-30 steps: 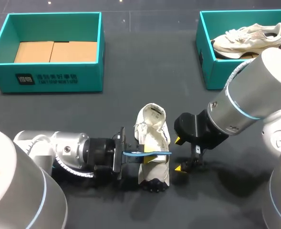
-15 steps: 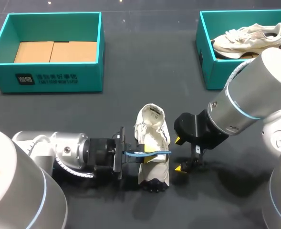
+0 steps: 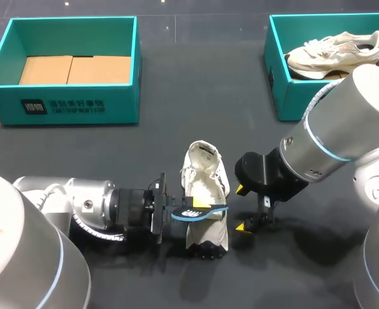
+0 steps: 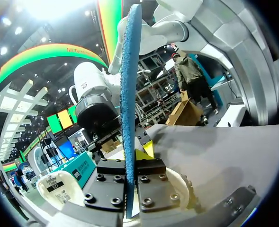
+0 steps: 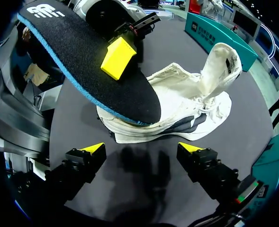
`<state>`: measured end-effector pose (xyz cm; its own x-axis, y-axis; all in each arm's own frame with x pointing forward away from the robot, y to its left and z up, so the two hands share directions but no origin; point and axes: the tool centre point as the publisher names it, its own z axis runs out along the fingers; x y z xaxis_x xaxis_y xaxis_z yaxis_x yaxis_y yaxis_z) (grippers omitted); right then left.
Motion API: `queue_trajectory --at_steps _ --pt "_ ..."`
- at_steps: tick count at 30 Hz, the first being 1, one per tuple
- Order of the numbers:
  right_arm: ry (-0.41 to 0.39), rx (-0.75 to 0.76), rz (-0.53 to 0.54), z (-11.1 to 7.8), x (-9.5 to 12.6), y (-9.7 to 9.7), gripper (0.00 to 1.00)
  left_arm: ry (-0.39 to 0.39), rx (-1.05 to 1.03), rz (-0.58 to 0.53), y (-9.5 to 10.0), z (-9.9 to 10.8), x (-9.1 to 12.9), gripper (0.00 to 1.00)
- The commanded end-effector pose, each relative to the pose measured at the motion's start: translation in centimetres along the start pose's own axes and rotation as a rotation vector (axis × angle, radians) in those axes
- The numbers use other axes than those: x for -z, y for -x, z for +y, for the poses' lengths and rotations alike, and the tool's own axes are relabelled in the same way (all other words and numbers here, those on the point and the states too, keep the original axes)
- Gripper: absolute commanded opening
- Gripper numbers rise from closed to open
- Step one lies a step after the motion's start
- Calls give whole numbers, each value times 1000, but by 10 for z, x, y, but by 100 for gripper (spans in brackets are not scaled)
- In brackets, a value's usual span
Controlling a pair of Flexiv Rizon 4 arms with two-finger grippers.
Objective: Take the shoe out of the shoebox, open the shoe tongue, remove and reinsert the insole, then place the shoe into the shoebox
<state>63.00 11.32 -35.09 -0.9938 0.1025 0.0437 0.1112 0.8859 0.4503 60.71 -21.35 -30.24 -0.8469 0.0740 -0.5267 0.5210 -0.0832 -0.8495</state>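
Observation:
A white shoe (image 3: 206, 187) lies on the dark table, its tongue (image 3: 204, 153) pulled up. My left gripper (image 3: 194, 211) comes in from the left and is shut on a black insole with a blue edge (image 3: 202, 212), held just above the shoe's heel end. In the left wrist view the insole (image 4: 129, 94) stands edge-on between that gripper's fingers (image 4: 131, 165). My right gripper (image 3: 243, 207) stands open beside the shoe on the right, holding nothing. Its wrist view has its tips (image 5: 143, 150) low over the table, with the shoe (image 5: 177, 106) and insole (image 5: 92, 61) ahead.
A teal shoebox (image 3: 70, 96) with cardboard inside stands at the back left. Another teal box (image 3: 276, 71) at the back right holds a second pale shoe (image 3: 334, 51). Dark table surface lies between the boxes and the shoe.
The left gripper has turned the insole from edge-on to tilted, so its black face now shows, and has drawn back slightly. The right arm has not moved.

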Motion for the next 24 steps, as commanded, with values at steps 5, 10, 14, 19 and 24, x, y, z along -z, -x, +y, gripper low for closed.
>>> queue_trajectory --at_steps 5,10,14,19,24 --pt "1 0 -4 -1 0 -2 100 25 -15 3 0 5 4 0" --pt "1 0 -4 -1 0 -2 100 40 -30 -5 1 8 7 0" --pt "1 0 -4 -1 0 -2 100 47 -45 2 1 11 8 0" --pt "1 0 -4 -1 0 -2 100 51 -58 0 1 17 9 0" --pt "1 0 -4 -1 0 -2 100 50 -59 -5 2 25 9 0"
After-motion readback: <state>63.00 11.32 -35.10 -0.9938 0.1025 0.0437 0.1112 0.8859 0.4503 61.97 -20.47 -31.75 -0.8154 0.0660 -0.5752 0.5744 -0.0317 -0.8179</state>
